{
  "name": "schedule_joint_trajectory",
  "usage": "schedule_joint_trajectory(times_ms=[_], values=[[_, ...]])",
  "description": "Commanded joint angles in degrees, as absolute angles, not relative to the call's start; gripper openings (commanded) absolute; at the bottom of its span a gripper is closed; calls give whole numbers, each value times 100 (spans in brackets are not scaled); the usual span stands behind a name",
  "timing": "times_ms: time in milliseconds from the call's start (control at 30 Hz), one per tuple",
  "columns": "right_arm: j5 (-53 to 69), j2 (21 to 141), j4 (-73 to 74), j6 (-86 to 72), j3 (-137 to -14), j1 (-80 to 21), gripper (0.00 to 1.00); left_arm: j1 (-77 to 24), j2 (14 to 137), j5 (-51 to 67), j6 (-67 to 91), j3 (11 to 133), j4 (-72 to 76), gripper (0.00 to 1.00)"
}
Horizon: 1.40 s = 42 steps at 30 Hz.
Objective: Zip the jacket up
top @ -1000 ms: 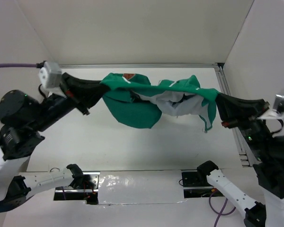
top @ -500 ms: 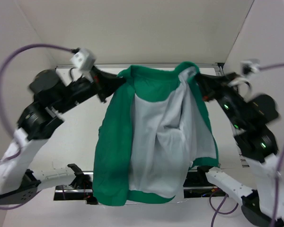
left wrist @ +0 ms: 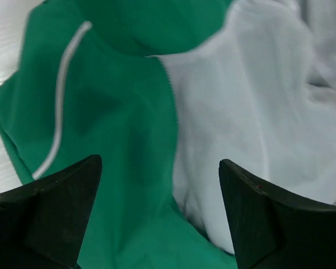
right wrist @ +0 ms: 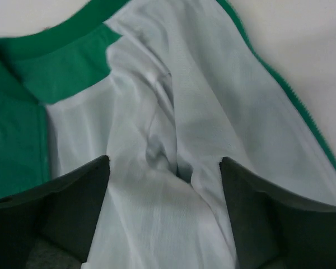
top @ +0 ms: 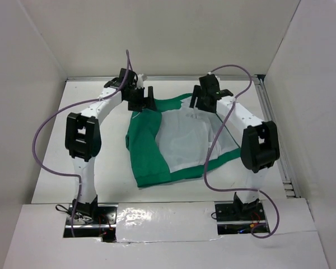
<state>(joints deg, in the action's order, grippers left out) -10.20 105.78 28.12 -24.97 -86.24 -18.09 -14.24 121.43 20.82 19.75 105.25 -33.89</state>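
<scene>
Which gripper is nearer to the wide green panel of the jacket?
Left. The left gripper hovers at the far end of the green panel; the right gripper is over the grey lining, farther off.

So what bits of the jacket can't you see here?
- Zip pull: too small in the top view of the jacket; the wrist views show only patches.
- Edge beneath the right arm: top view, the arm covers it.
- Sleeves: top view, can't tell them from folded green cloth.

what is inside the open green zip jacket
Creased light grey lining inside the green zip-front jacket. Its outer back and the white table under it are covered.
</scene>
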Motion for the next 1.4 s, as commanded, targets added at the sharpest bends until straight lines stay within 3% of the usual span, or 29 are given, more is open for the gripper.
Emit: schedule_joint_trajectory(times_ms=[0,100,333,433,500,700,767,900,933,967,1200,1367], values=[[-845,9564,2471,-2558,-8721,-1872,91,-1529,10727,2460,1986,10446,-3051,99],[-581,9168,2400,-2444,-8412,-2029,94,-1477,9796,2453,2222,9636,-2682,99],[489,8526,1890,-1855,-6971,-3259,92,-1099,6984,1961,3609,6104,-2312,99],[1043,8612,1600,-1898,-6496,-3839,91,-906,6069,1609,4295,4960,-2443,99],[1195,9119,1460,-2082,-6547,-4303,85,-670,5697,1591,4604,4259,-2470,99],[71,10018,1942,-2285,-6952,-4912,79,-264,5853,1495,4597,4078,-2856,99],[79,10168,1952,-2425,-6926,-4957,58,-141,5897,1520,4588,3965,-2821,99],[-359,10222,2152,-2645,-6969,-5036,34,-18,5950,1793,4439,3815,-2532,99],[-604,10169,2249,-2741,-7005,-5132,18,-26,5959,1819,4438,3780,-2470,99],[-946,9995,2320,-2786,-7022,-5168,9,-26,6002,1819,4404,3762,-2435,99],[-1020,8299,2417,-3268,-6637,-4949,9,-201,6582,1802,4342,3884,-2250,99],[-546,7208,2355,-3437,-6056,-3825,11,-745,7259,1494,4508,4130,-2136,99]])
